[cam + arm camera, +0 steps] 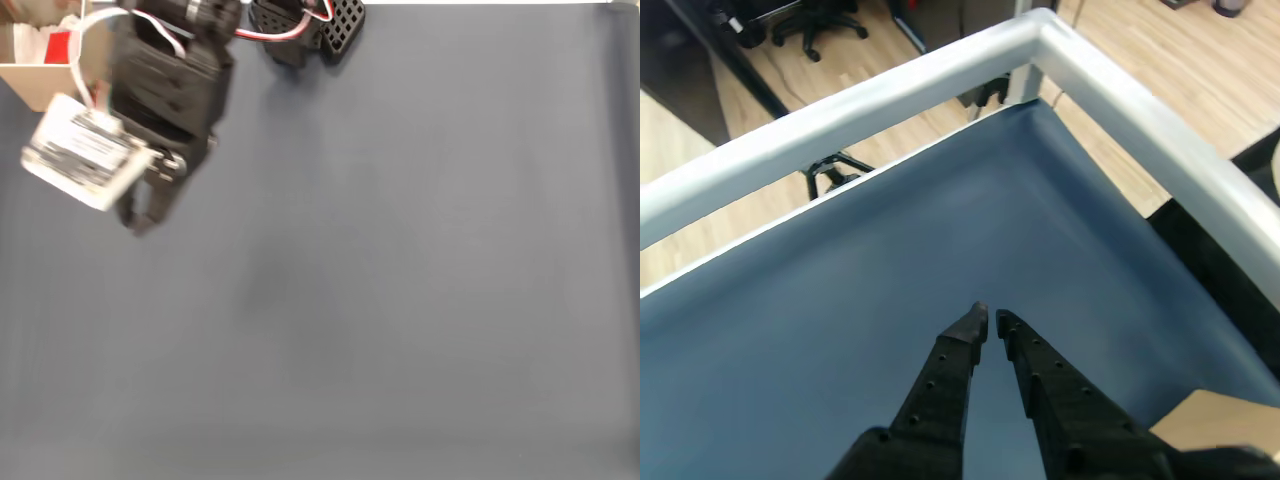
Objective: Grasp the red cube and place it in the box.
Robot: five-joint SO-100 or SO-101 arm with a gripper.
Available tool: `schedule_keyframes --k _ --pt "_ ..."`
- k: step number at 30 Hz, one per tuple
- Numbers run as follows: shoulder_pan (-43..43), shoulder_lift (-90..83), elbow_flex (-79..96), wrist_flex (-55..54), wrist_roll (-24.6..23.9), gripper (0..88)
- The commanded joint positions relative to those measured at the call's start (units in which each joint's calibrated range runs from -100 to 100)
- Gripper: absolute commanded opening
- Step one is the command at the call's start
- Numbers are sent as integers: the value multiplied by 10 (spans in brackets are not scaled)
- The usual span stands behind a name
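One red cube (58, 46) sits inside the box (40, 85) at the top-left corner of the fixed view, resting against white material; placement appears done. Fingers (989, 322) are clenched nearly tip to tip in the wrist view, grasping nothing, and hang over bare blue bench (400, 280) beside the box, consistent with a completed drop.

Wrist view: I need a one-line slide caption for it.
Empty pincer, tips nearly shut, hangs over the blue mat near the metal corner rail; a tan box corner shows at lower right.
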Motion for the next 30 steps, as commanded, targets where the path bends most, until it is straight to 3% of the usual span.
schedule_keyframes --k 1,17,30 --pt "-52 -19 -14 -9 2 0" --pt "-228 -192 194 -47 0 0" --pt "-261 -392 479 -104 5 0"
